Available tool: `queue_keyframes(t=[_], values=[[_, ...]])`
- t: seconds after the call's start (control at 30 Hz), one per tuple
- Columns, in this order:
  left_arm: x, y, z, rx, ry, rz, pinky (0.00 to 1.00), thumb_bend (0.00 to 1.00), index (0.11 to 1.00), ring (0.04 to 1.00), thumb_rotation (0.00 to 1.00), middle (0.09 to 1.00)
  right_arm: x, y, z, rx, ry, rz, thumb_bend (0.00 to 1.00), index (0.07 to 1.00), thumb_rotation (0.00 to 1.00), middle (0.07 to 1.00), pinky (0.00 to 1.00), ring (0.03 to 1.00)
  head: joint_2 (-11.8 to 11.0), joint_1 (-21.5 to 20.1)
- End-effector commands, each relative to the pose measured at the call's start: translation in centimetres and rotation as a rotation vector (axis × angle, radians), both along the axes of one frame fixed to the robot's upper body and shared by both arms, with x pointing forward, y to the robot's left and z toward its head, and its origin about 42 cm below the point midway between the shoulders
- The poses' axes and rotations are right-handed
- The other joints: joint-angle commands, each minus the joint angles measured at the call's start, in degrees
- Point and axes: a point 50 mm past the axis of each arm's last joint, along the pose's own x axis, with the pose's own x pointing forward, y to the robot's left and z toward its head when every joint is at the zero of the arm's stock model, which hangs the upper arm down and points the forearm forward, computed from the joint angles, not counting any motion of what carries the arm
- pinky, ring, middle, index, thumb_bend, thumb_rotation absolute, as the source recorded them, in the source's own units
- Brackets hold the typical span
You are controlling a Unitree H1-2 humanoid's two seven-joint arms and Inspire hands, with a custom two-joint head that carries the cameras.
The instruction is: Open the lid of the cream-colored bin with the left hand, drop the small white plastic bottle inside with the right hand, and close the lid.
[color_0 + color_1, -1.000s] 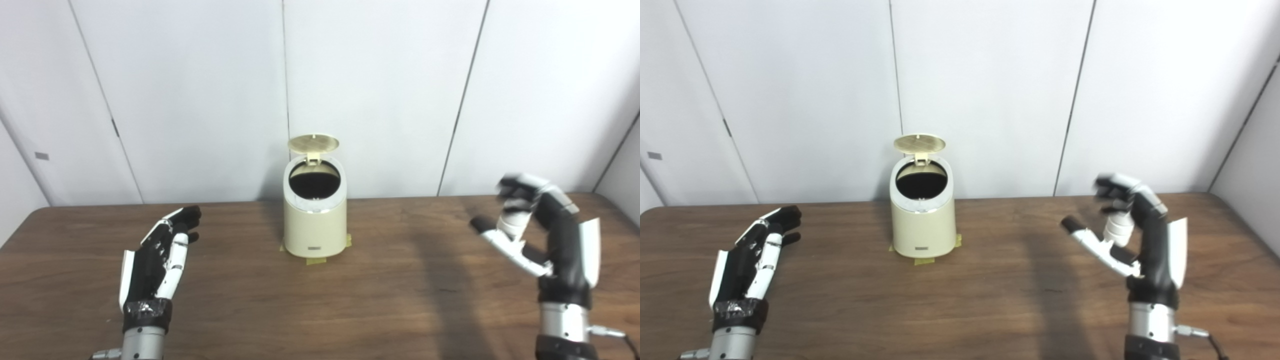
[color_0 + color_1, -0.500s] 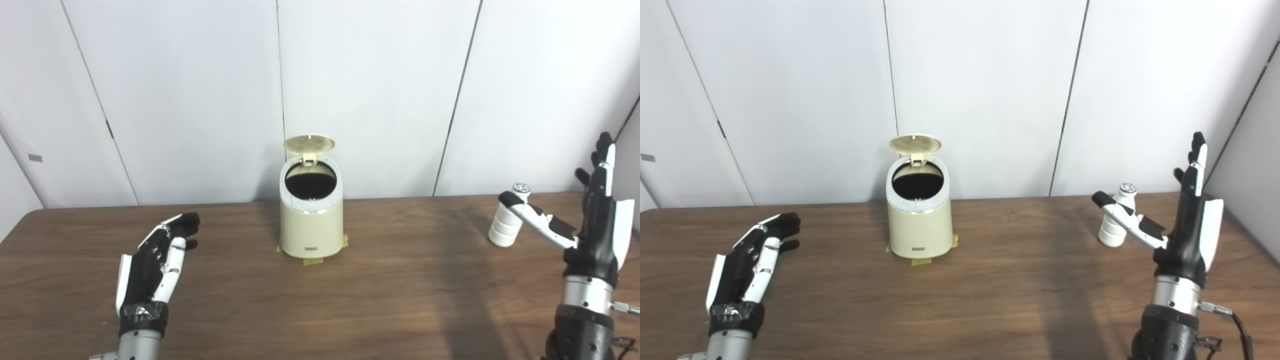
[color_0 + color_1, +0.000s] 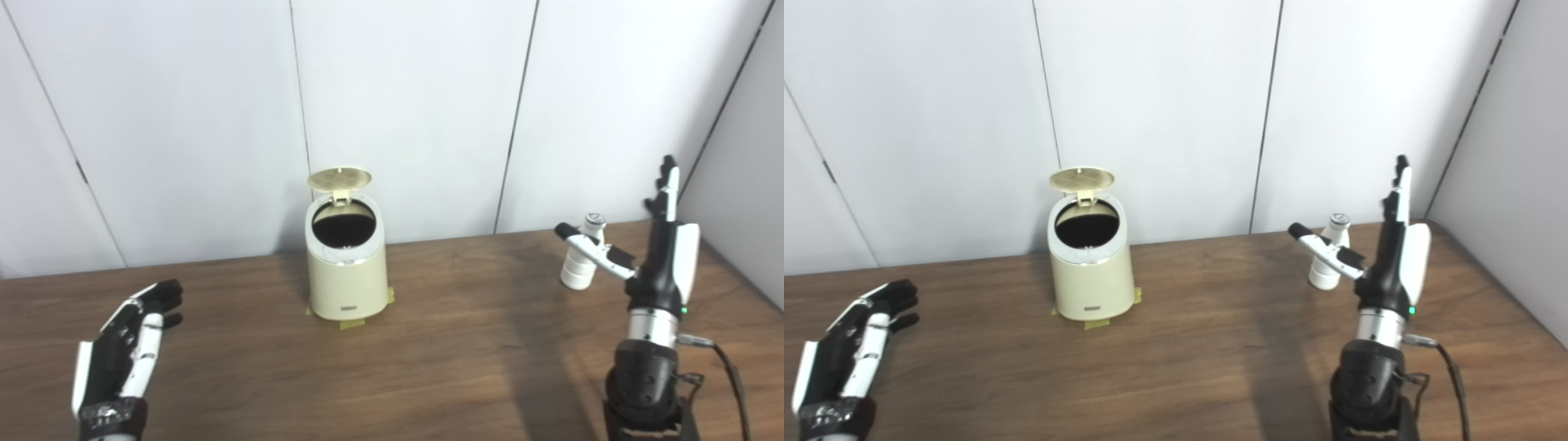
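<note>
Lid (image 3: 339, 179) is raised on bin (image 3: 347, 275). Bottle (image 3: 580, 261) stands upright, well right of bin. Right hand (image 3: 664, 245) splayed, empty, beside bottle; grasp is needed next. Left hand (image 3: 125, 343) open, idle.

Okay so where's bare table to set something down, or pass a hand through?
Bare wood lies between the bin and the bottle, between the left hand and the bin, and along the table's near edge. The tight spot is around the bottle, which stands by the open right hand.
</note>
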Motion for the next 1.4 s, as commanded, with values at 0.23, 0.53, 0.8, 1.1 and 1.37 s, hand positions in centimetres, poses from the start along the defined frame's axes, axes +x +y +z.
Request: queue_keyframes(t=[0.23,0.53,0.8,1.1,1.37], values=[[1.2,0.4,1.6,0.008,-0.098,-0.029,0.73,0.15,0.738,0.78,0.56,0.764,1.8,-0.3,-1.3,0.009,0.048,0.0,0.86,0.993,0.35,0.994,0.85,0.953,-0.93,-2.52],[1.3,0.8,2.0,-0.005,-0.076,-0.012,0.72,0.14,0.73,0.773,0.54,0.757,2.8,-0.4,-3.1,0.035,0.071,-0.037,0.85,0.988,0.31,0.97,0.77,0.896,-2.54,-5.8],[1.3,0.5,2.3,-0.027,-0.049,-0.003,0.7,0.09,0.707,0.762,0.38,0.744,3.3,-0.6,-4.2,0.063,0.084,-0.055,0.85,0.989,0.3,0.979,0.82,0.926,-3.68,-7.4],[1.5,1.1,2.2,-0.007,-0.053,0.007,0.69,0.1,0.702,0.754,0.44,0.737,3.8,-0.9,-4.5,0.071,0.083,-0.086,0.84,0.99,0.3,0.978,0.77,0.879,-4.55,-9.64],[1.5,1.5,2.2,-0.004,-0.054,0.007,0.65,0.13,0.687,0.735,0.48,0.721,4.7,-1.0,-4.2,0.069,0.101,-0.104,0.85,0.975,0.31,0.959,0.69,0.829,-4.64,-10.59]])
